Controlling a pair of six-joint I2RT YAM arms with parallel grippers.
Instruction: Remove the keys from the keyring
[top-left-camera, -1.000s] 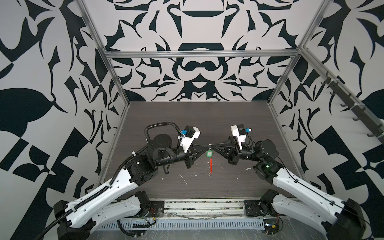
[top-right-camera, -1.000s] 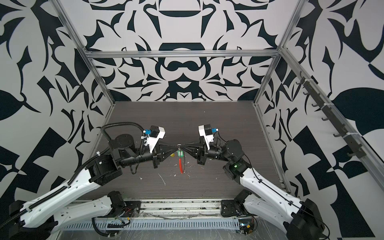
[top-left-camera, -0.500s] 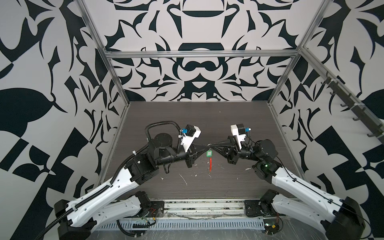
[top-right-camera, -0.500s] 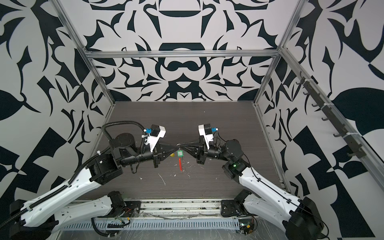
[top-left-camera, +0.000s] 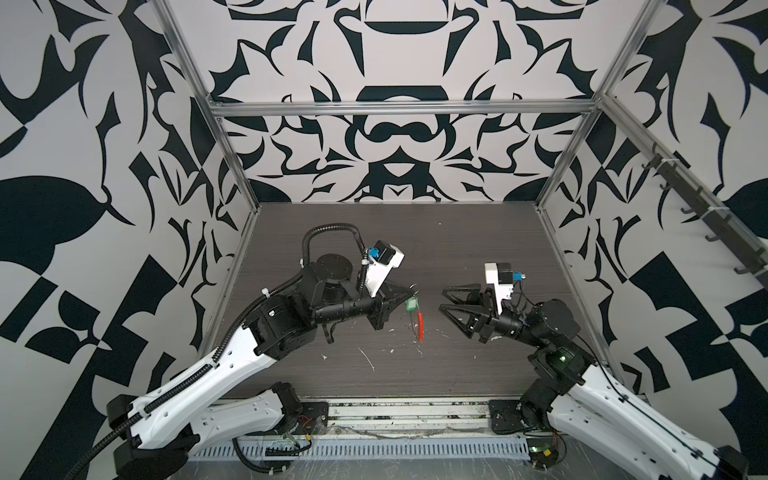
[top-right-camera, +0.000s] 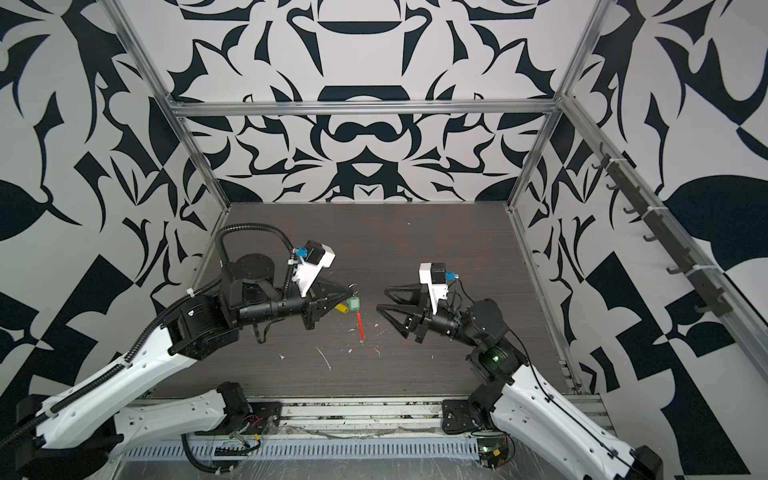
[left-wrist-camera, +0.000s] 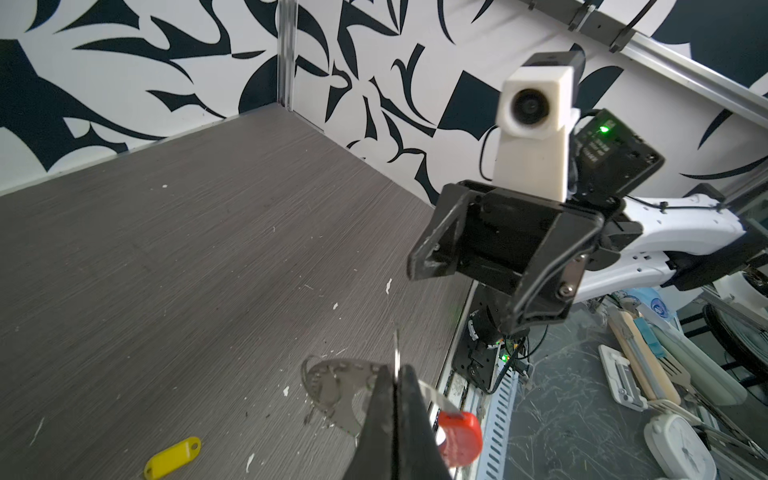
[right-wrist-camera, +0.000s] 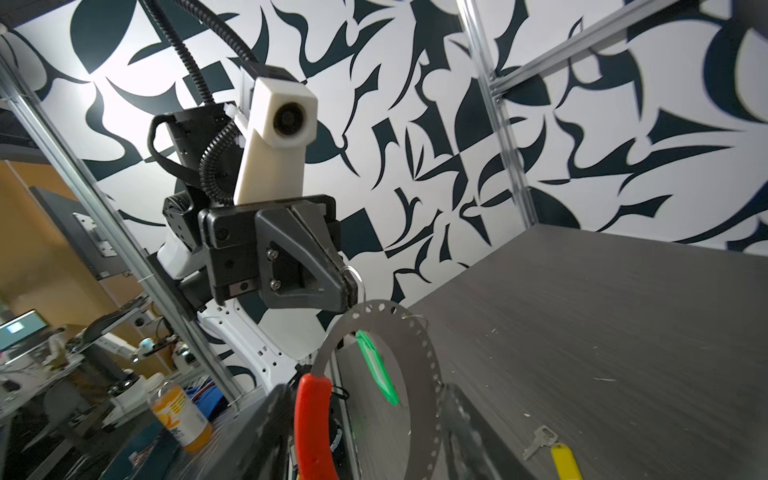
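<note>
The keyring (right-wrist-camera: 386, 313) hangs just below mid-frame in both top views, the green-tagged key (top-right-camera: 354, 304) on it and its top pinched by the left gripper (top-right-camera: 349, 289). The yellow-tagged key (top-right-camera: 341, 308) lies on the table (top-right-camera: 415, 232) just left of it. The right gripper (top-right-camera: 382, 299) stands to the right, its jaws spread and apart from the ring.

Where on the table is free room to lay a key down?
Free: far half of the table, up to the back wall. Crowded: between the left tool and right tool, where the keyring hangs near the yellow key.
</note>
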